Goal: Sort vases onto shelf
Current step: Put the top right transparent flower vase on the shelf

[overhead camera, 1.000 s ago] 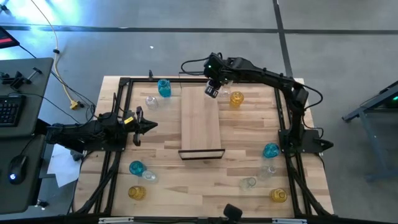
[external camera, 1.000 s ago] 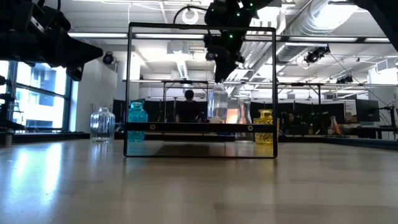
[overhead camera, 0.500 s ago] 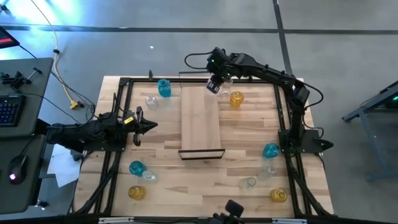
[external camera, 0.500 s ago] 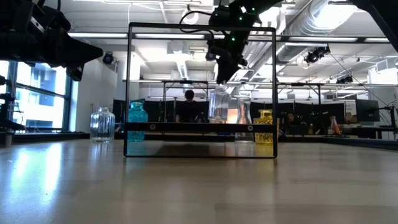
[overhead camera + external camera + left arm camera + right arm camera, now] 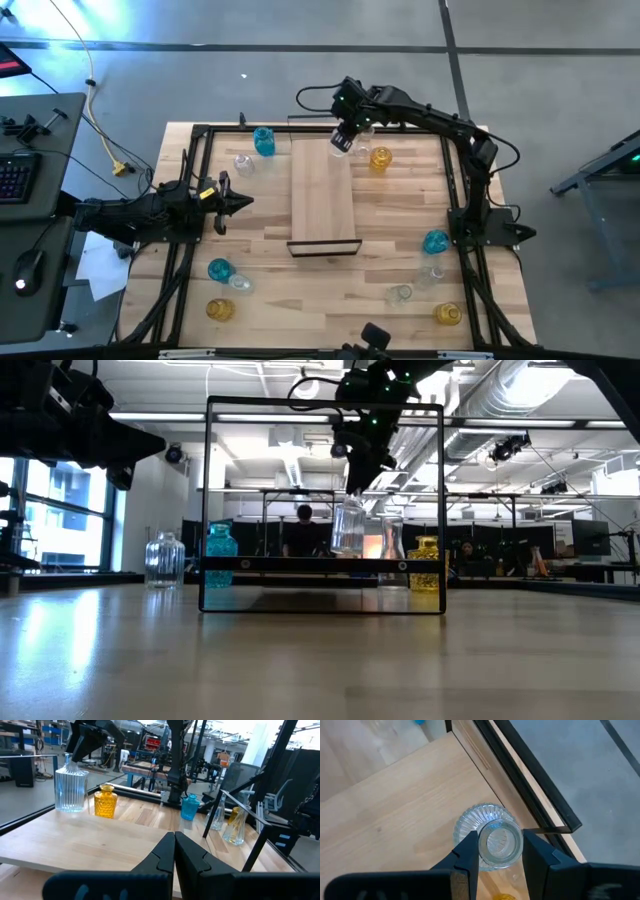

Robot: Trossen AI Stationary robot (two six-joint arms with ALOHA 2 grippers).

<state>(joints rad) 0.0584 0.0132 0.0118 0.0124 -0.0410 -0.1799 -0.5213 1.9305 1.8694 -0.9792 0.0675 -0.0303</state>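
Early days in this sort, by the look of it; the shelf (image 5: 322, 196) sits mid-table and carries just one vase, the rest wait on the tabletop (image 5: 260, 225).

Starting at nine o'clock, the left gripper (image 5: 222, 202) hovers idle over the table's left edge, its fingers pressed together and holding nothing. Around it: a teal vase (image 5: 263, 141) and a clear vase (image 5: 243, 164) up at eleven o'clock; another teal vase (image 5: 219, 269), a clear one (image 5: 240, 283) and an amber one (image 5: 219, 310) down at seven.

Across to the shelf's twelve o'clock end; the right gripper (image 5: 342, 138) is over the ribbed clear vase (image 5: 485, 838), fingers (image 5: 468, 851) on either side of its neck, apparently closed on it; whether the base rests on the board or hangs just above it, I cannot tell. It's a fluted, round-bellied piece with a narrow mouth, standing upright.

Just beside it at one o'clock, an amber vase (image 5: 380, 158) off the shelf; at five o'clock a teal vase (image 5: 435, 241), two clear ones (image 5: 430, 274) (image 5: 400, 294) and an amber one (image 5: 448, 314); so by my count nearly everything is left to place.
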